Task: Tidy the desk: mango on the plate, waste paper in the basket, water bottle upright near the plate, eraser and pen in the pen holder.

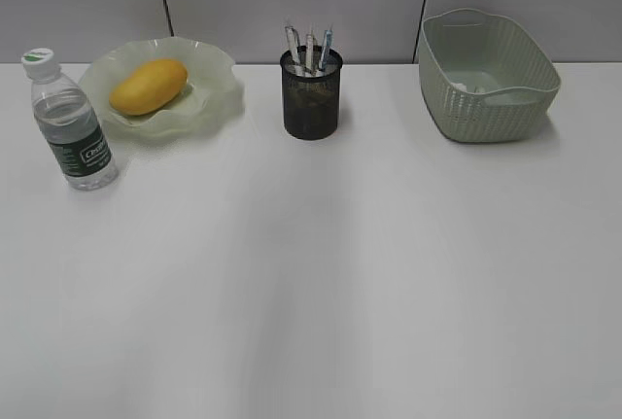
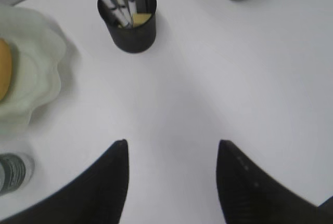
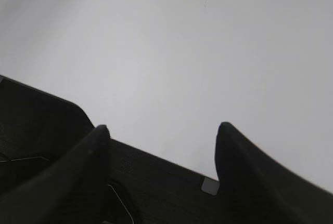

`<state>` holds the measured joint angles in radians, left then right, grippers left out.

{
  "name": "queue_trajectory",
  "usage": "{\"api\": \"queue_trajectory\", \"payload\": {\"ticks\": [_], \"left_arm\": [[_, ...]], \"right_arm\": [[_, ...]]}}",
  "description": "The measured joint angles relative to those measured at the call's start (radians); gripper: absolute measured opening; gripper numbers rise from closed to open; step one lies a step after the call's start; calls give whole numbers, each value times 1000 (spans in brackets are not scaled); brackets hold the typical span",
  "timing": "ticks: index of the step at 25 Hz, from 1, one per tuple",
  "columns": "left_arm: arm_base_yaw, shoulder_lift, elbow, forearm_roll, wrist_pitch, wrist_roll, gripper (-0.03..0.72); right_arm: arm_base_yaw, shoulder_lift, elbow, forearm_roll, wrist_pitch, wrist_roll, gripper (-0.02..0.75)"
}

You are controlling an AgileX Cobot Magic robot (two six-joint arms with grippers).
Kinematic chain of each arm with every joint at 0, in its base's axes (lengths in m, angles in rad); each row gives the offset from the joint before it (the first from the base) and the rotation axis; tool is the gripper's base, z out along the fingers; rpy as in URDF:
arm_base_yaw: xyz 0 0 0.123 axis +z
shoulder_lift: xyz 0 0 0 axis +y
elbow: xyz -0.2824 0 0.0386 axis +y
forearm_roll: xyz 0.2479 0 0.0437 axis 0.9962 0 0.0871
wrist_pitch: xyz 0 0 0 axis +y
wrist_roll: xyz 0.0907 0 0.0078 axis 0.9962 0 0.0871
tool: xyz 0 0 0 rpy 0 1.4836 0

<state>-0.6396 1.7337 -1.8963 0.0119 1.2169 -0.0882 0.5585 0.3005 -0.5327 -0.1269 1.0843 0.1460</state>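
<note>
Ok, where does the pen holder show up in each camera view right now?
Exterior view: the pen holder stands at the upper middle, between the plate on its left and the basket on its right.
Left wrist view: the pen holder is at the top, left of centre, pens sticking out.
Right wrist view: not in it; only bare desk and a dark area with cables below its edge show.
Shared landmark: the plate, left of the holder in both.
</note>
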Motion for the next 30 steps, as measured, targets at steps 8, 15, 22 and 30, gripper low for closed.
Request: {"api": "queue_trajectory", "payload": {"ticks": [8,15,22,30], "left_arm": [[0,-259,396,-12,2,3,398],[0,-530,697,-53,3,3,397],[0,-887,935,-68,6,3,397],[-1,-1330,1134,-69,8,3,397]], "right_arm": [[0,0,2,0,5,1,498],[0,0,2,0,6,3,498],[0,0,2,0,6,3,498],[0,0,2,4,7,-15,498]]}}
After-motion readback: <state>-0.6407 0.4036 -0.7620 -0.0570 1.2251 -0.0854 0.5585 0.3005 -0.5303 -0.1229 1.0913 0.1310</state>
